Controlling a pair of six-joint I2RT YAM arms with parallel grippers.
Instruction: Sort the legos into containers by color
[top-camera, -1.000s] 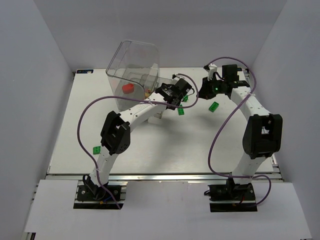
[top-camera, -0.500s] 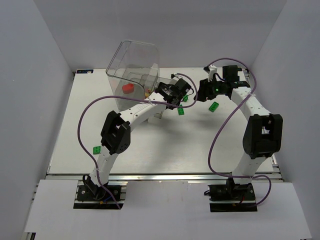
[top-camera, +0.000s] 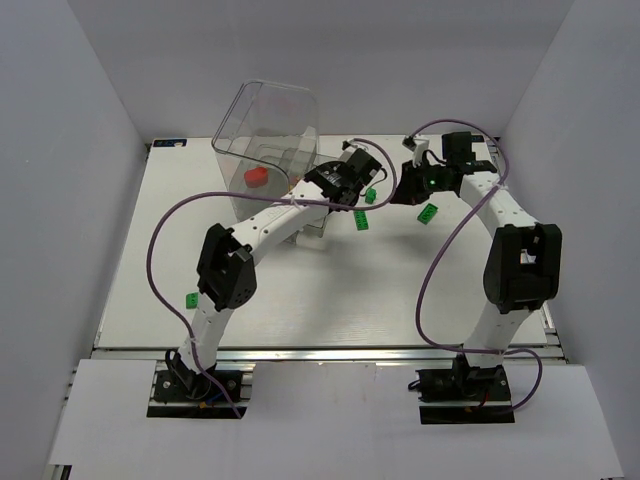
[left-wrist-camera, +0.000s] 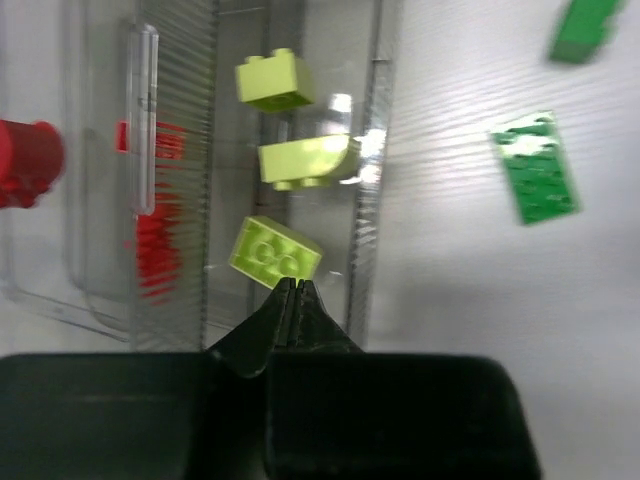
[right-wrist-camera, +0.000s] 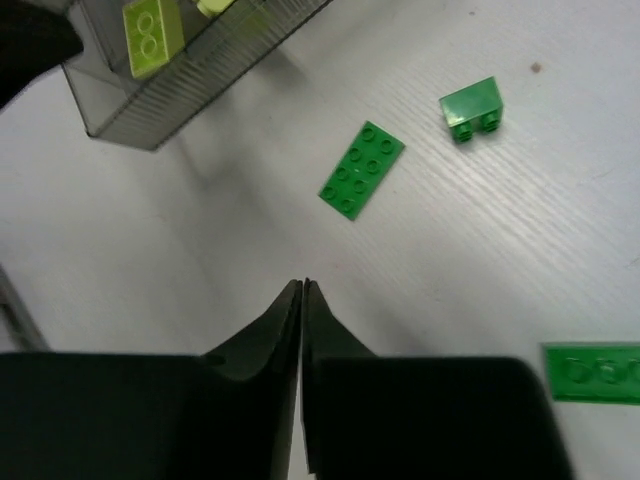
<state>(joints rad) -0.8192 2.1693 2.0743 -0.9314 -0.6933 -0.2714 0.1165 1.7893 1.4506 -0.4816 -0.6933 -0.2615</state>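
Observation:
My left gripper (left-wrist-camera: 292, 284) (top-camera: 318, 183) is shut with nothing between its fingers, its tips right at the clear containers (top-camera: 265, 135) (left-wrist-camera: 180, 200). Three yellow-green legos (left-wrist-camera: 275, 250) (left-wrist-camera: 305, 160) (left-wrist-camera: 275, 80) lie in one compartment, the nearest just beyond the tips. Red legos (left-wrist-camera: 25, 165) (top-camera: 256, 177) show in the neighbouring compartment. My right gripper (right-wrist-camera: 303, 286) (top-camera: 403, 192) is shut and empty above the table. A dark green plate (right-wrist-camera: 362, 169) and a small green brick (right-wrist-camera: 473, 108) lie ahead of it.
More green legos lie on the white table: one plate (top-camera: 428, 212) (right-wrist-camera: 595, 372) to the right, one brick (top-camera: 191, 299) far left beside the left arm's elbow. The containers' corner (right-wrist-camera: 190, 70) reaches into the right wrist view. Grey walls enclose the table.
The left arm has risen slightly. The right gripper swung a little left. The green legos on the table lie where they were.

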